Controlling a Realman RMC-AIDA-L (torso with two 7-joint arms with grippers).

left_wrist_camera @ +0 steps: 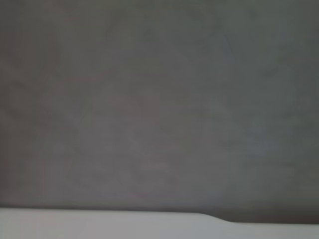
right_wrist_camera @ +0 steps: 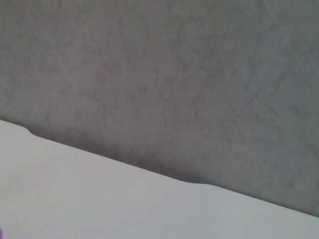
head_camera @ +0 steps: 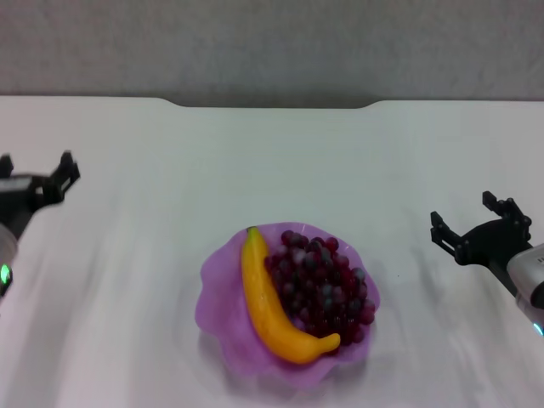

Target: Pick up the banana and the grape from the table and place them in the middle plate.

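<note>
In the head view the purple scalloped middle plate (head_camera: pixel 219 293) sits on the white table (head_camera: pixel 272 170), near its front centre. The yellow banana (head_camera: pixel 265 302) lies in the plate's left half. The dark red grape bunch (head_camera: pixel 323 285) fills the right half, touching the banana. My left gripper (head_camera: pixel 36 174) hangs open at the far left edge, well away from the plate. My right gripper (head_camera: pixel 478 225) hangs open at the far right, also apart from the plate. Nothing is between either pair of fingers. Both wrist views show only the table's far edge and the grey wall.
The table's far edge has a shallow notch (head_camera: pixel 272 104) at the middle. A grey wall (head_camera: pixel 272 42) rises behind it. The wrist views show the same table edge (left_wrist_camera: pixel 99 224) (right_wrist_camera: pixel 99 199) and wall.
</note>
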